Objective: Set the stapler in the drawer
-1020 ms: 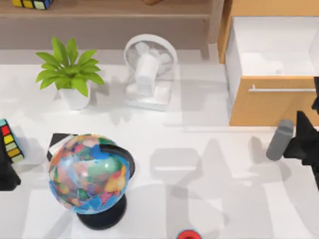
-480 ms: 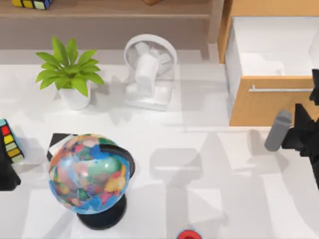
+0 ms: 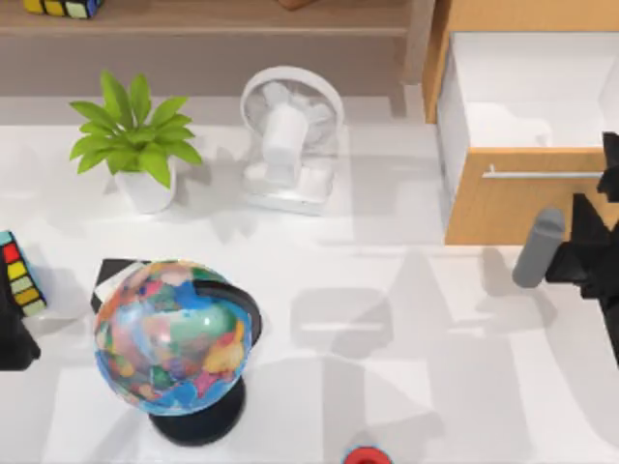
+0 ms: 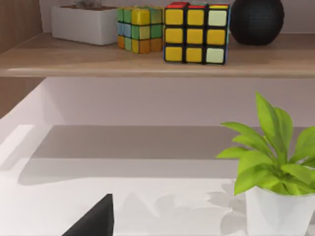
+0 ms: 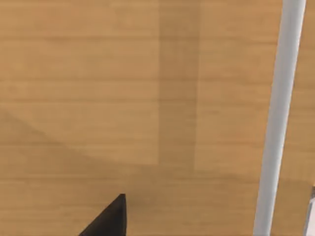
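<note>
My right wrist camera shows as a pale grey bar held off the table, just in front of the drawer's tan front panel (image 3: 513, 208). My right gripper (image 3: 563, 257) at the table's right edge is empty. The drawer stands pulled open at the back right, with white inside walls (image 3: 527, 87) and a slim silver handle (image 3: 542, 174). The right wrist view looks straight at the tan drawer front (image 5: 123, 98) and the handle (image 5: 280, 118), with one dark fingertip (image 5: 109, 219) in the corner. My left gripper (image 3: 14, 338) stays parked at the left edge.
A white desk fan (image 3: 290, 135) and a potted plant (image 3: 135, 145) stand at the back. A colourful globe (image 3: 174, 333) is at front left, a puzzle cube (image 3: 17, 275) by the left edge, a red object (image 3: 365, 455) at the front edge. The brown shelf (image 4: 147, 61) carries cubes.
My right gripper has moved a little toward the back, closer to the drawer front. The left arm has not moved.
</note>
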{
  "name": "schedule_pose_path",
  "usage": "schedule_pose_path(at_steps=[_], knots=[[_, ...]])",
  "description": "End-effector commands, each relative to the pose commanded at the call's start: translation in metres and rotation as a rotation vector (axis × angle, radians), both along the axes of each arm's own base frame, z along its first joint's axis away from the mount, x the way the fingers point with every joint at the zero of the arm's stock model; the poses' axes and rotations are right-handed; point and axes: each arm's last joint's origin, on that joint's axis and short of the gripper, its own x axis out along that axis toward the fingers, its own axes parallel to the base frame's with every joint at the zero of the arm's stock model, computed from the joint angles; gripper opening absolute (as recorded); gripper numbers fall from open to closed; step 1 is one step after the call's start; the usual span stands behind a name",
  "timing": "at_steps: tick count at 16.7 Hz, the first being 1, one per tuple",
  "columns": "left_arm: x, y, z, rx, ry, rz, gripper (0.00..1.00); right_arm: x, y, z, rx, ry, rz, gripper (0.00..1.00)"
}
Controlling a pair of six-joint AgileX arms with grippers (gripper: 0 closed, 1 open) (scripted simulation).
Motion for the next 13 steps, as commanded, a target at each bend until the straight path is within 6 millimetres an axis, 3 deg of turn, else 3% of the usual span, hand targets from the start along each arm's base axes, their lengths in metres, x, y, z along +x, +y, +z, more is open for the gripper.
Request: schedule_pose_path(at_steps=[10,13], knots=[[0.0000,0.0000,0.0000,0.000,0.000,0.000,1.00,0.0000,0.0000,0.0000,0.000,0.000,0.000,0.02],[0.0000,0.0000,0.0000,0.000,0.000,0.000,1.00,0.0000,0.0000,0.0000,0.000,0.000,0.000,0.00]])
